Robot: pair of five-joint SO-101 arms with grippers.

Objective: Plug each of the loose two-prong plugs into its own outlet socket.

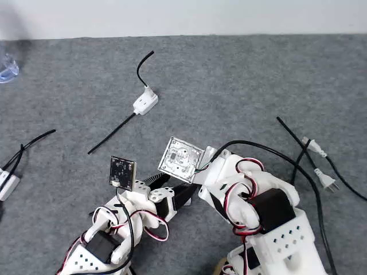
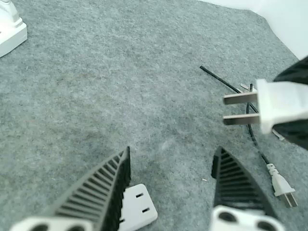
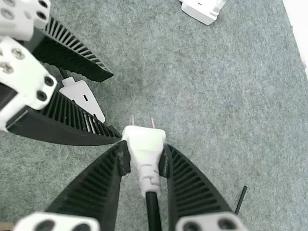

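White outlet socket (image 2: pixel 138 208) flat on grey mat (image 1: pixel 229 74), under left gripper (image 2: pixel 173 154), jaws spread wide, right gripper (image 3: pixel 144 148) clamped on two-prong plug (image 3: pixel 143 137), prongs exposed, just beside left gripper

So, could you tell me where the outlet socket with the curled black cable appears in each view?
High view: the socket lies above and left of centre.
Left wrist view: the socket is cut off at a frame corner, far beyond the left gripper.
Right wrist view: the socket is at the frame edge, ahead of the plug held in the right gripper.
Shared landmark: that plug, in both wrist views.
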